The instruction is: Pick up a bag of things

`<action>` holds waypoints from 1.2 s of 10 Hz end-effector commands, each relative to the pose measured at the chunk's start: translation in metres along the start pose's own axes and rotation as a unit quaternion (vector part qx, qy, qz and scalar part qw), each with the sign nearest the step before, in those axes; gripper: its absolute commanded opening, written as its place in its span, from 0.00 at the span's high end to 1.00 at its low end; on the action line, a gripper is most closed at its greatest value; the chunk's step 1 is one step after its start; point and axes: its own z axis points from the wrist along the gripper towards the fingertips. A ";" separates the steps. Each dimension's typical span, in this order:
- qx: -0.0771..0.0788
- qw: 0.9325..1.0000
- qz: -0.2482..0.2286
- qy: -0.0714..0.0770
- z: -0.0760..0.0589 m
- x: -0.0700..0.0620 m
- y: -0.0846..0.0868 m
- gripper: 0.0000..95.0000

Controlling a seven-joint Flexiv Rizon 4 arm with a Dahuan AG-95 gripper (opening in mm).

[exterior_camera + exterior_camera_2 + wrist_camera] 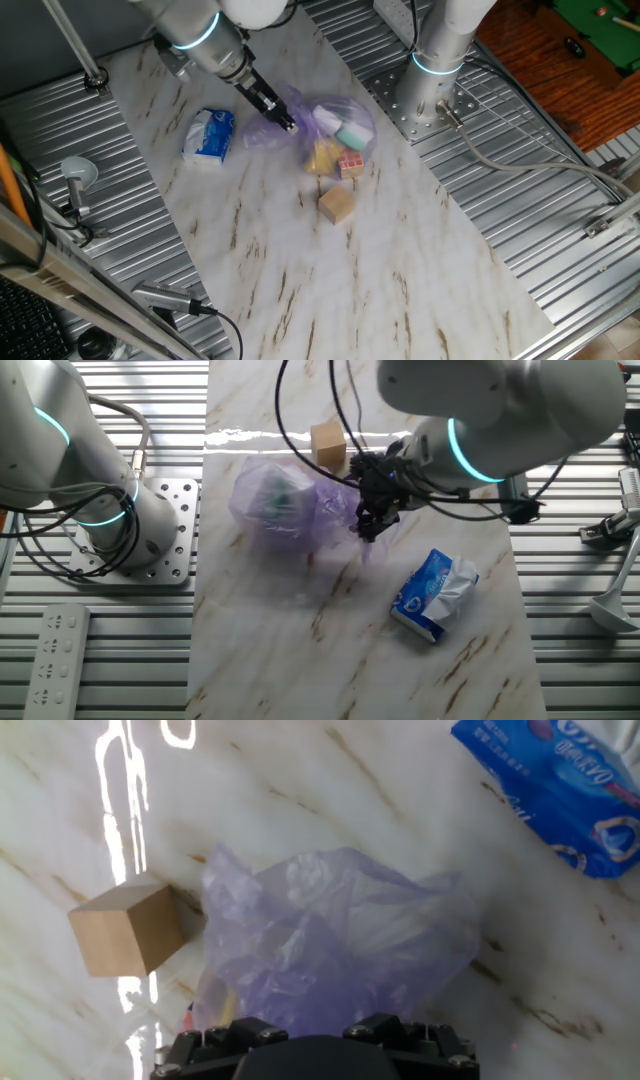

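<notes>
The arm reaches down at a slant, its hand (287,124) well above the tabletop, finger spacing unclear.

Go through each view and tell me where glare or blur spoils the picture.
Hand view: bright lamp streaks glare on the marble table above the wooden cube; the bag is sharp, and the blue packet is cut by the frame. One fixed view: even light, slightly soft. The other fixed view: a glare band crosses the table's far edge near the cube, pincer dark.

Bag of things (318,128): you see pale-purple plastic, blocks inside.
Gripper (287,124): your fingertips hover above its loose purple end.
Tissue packet (209,135): left of bag.
Wooden cube (337,205): just below bag, apart.
</notes>
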 end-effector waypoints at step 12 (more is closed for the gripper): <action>0.011 0.999 -0.002 -0.038 0.073 0.031 0.015 0.20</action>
